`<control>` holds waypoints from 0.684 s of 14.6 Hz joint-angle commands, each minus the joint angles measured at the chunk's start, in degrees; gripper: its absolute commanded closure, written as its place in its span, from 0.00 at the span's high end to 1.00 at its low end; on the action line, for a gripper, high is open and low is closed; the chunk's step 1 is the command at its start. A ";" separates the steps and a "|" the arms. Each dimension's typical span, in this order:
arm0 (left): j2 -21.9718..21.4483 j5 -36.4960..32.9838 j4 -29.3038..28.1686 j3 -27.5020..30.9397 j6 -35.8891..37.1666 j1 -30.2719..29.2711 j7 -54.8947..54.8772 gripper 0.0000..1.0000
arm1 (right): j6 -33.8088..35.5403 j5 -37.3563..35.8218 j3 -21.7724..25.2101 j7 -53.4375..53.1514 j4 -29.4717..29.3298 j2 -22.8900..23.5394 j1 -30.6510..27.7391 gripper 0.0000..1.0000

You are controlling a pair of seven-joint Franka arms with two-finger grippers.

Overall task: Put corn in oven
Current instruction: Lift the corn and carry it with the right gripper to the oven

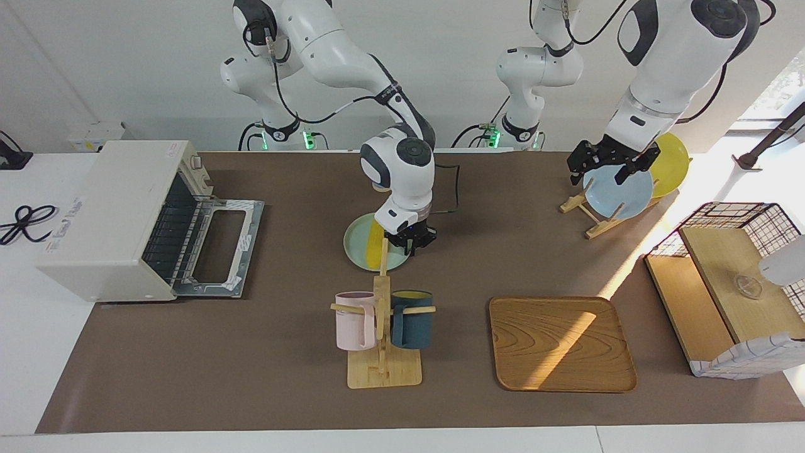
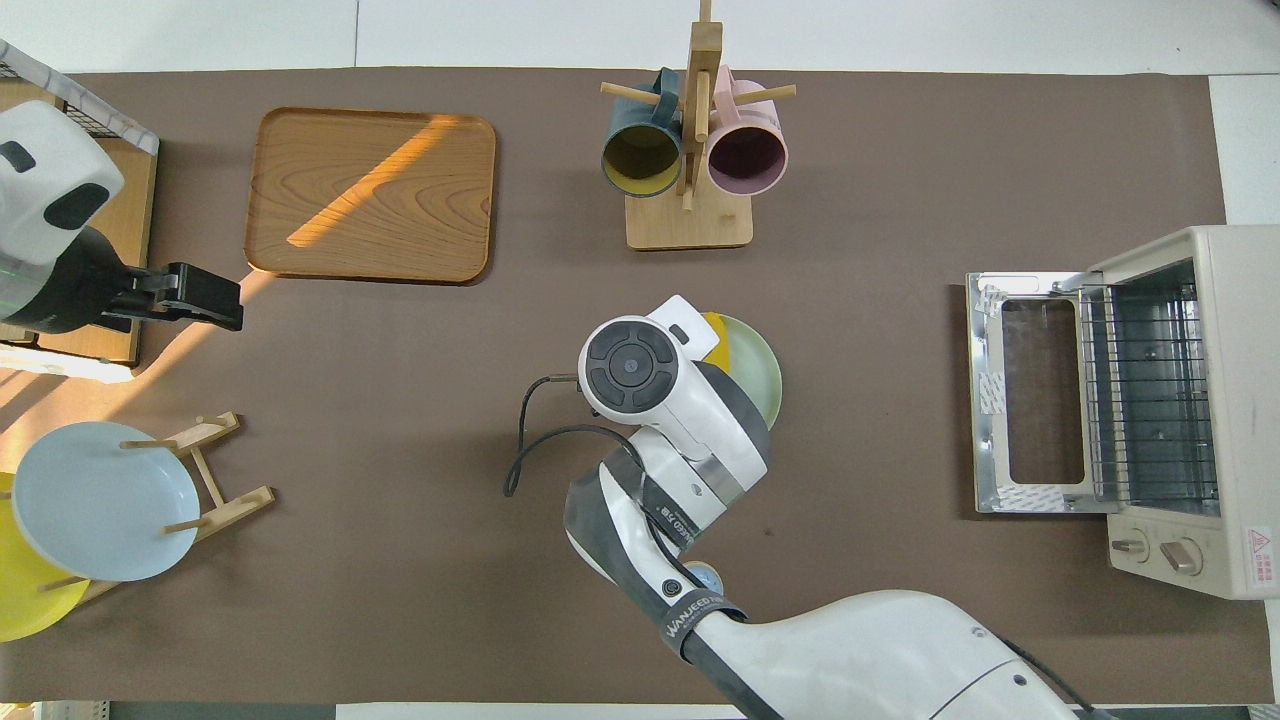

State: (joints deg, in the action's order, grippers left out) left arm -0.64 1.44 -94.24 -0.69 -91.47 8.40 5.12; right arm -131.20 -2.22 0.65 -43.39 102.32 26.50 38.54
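Observation:
The corn [image 1: 377,246] is a yellow cob lying on a pale green plate [image 1: 355,245] near the middle of the table. In the overhead view only its tip [image 2: 712,326] shows past the right arm's hand. My right gripper [image 1: 412,246] is low over the plate, just beside the corn toward the left arm's end. The off-white oven [image 1: 113,214] stands at the right arm's end with its door [image 1: 220,242] dropped open and the wire rack [image 2: 1150,400] showing. My left gripper [image 1: 600,173] waits open and empty above the table between the tray and the plate rack.
A wooden mug rack [image 1: 382,371] with a pink mug [image 1: 354,321] and a dark blue mug [image 1: 412,319] stands farther from the robots than the green plate. A wooden tray [image 1: 560,343], a plate rack with a blue plate [image 1: 619,195] and a yellow plate [image 1: 671,163], and a wire basket [image 1: 736,277] are toward the left arm's end.

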 commanded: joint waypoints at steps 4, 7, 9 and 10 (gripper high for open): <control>-0.94 0.58 -0.77 -0.36 -0.73 -1.01 -0.82 1.00 | 18.40 -3.30 -0.03 8.49 -10.20 -0.40 -3.99 0.00; -0.94 0.58 -0.77 -0.36 -0.73 -1.01 -0.82 1.00 | 24.57 -6.65 0.23 9.90 -10.40 -3.02 -6.10 0.00; -0.94 0.58 -0.77 -0.36 -0.73 -1.01 -0.73 1.00 | 28.88 -6.83 0.23 12.26 -9.87 -5.31 -8.91 0.00; -0.94 0.58 -0.77 -0.36 -0.73 -1.01 -0.82 1.00 | 30.20 -6.83 0.23 13.76 -9.08 -6.63 -10.57 0.00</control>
State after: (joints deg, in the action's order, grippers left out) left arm -0.68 1.44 -94.24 -0.67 -91.47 8.10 5.12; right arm -103.70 -8.24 1.35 -32.62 91.61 22.99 30.83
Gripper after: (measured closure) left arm 0.000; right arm 0.974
